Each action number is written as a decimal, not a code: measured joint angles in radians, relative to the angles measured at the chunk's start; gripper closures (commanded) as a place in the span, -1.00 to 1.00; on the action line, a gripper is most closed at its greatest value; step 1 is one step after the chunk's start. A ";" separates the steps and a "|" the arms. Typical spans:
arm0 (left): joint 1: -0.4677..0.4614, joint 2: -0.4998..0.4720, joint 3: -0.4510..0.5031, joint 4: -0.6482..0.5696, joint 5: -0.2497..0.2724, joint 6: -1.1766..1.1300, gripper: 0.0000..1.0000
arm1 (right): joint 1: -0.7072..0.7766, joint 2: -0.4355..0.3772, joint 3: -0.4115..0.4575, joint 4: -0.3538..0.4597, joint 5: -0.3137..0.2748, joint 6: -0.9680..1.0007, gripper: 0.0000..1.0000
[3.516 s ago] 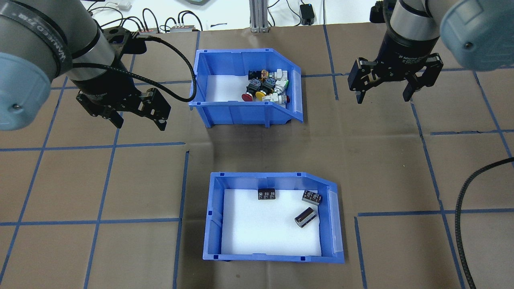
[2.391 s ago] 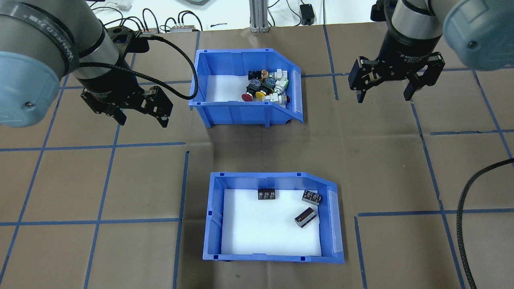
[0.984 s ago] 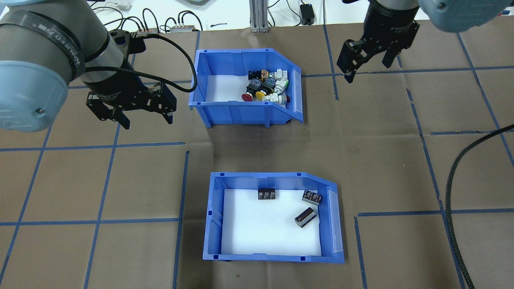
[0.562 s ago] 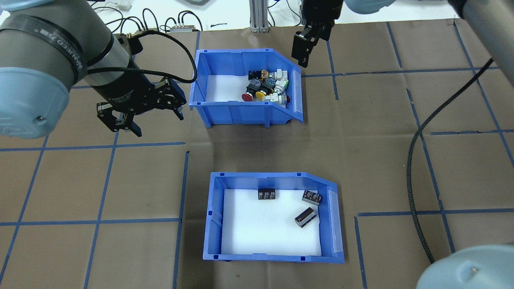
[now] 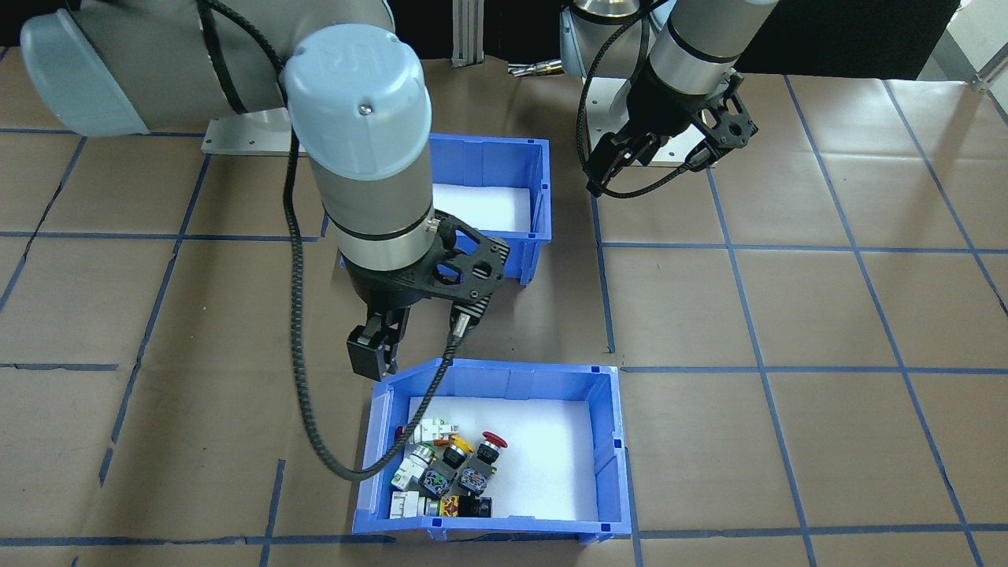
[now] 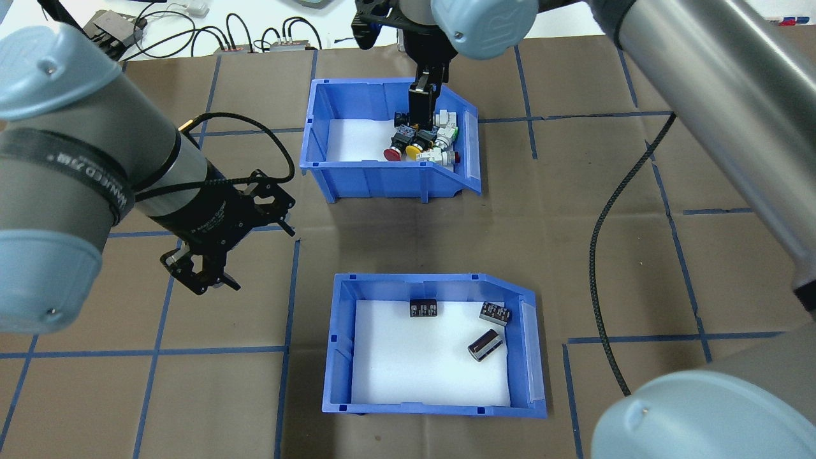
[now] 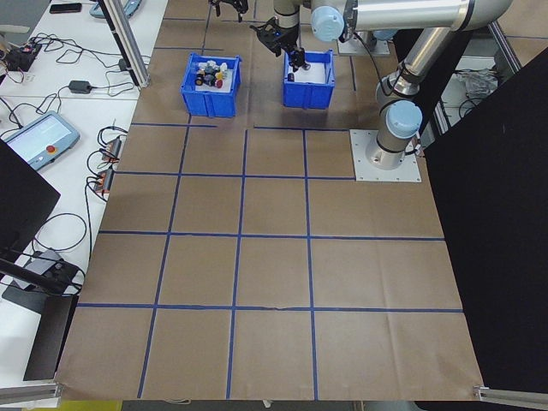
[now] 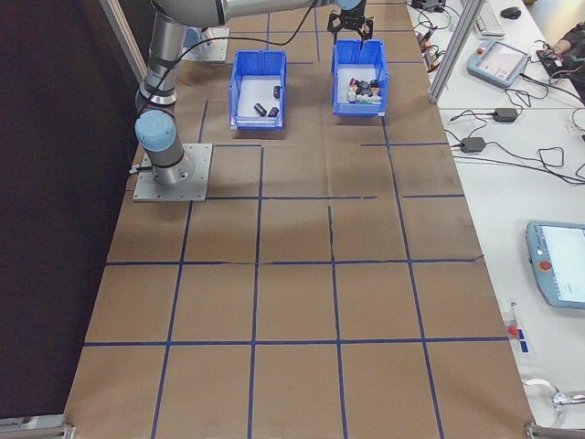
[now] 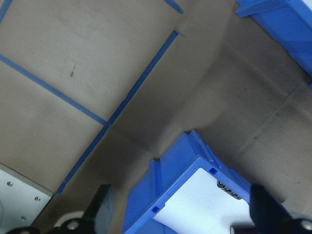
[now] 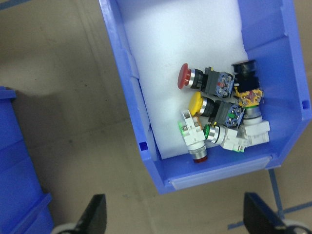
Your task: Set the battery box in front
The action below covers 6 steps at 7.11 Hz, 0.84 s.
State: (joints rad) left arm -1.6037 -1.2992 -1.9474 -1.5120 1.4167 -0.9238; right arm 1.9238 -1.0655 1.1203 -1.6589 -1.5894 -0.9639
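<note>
The battery box (image 6: 333,357), a blue bin with white foam and three dark cells (image 6: 485,345), sits at the table's near middle, and the right arm partly hides the battery box (image 5: 482,161) from the front. My left gripper (image 6: 245,255) hovers open to the left of its far left corner, and that corner shows between the fingers (image 9: 102,212) in the left wrist view. My right gripper (image 6: 422,105) hangs open over the far bin of push-button switches (image 6: 382,173), near its back rim, with its fingers (image 10: 96,214) spread wide and nothing held.
The right arm's black cable (image 6: 605,255) loops over the table's right half. An aluminium post (image 6: 408,25), plugs and wires lie beyond the far edge. Blue tape lines grid the brown paper (image 6: 637,191).
The right arm swung from the far right across to above the switch bin. The left gripper turned and came nearer, toward the battery box's far left corner. Both stayed open.
</note>
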 measured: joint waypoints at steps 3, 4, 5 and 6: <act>-0.038 0.195 -0.205 0.001 -0.100 -0.402 -0.82 | 0.086 0.084 -0.001 -0.091 -0.011 -0.020 -1.00; -0.066 0.239 -0.251 0.002 -0.110 -0.534 -0.84 | 0.103 0.096 0.000 -0.098 -0.012 -0.021 -1.00; -0.100 0.257 -0.279 0.004 -0.114 -0.640 -0.90 | 0.118 0.109 0.000 -0.104 -0.012 -0.019 -1.00; -0.136 0.259 -0.296 0.010 -0.115 -0.712 -0.92 | 0.130 0.125 0.002 -0.106 -0.010 -0.014 -1.00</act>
State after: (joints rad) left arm -1.7395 -1.0401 -2.2431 -1.5017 1.3014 -1.6361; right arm 2.0537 -0.9403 1.1223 -1.7652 -1.5995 -0.9781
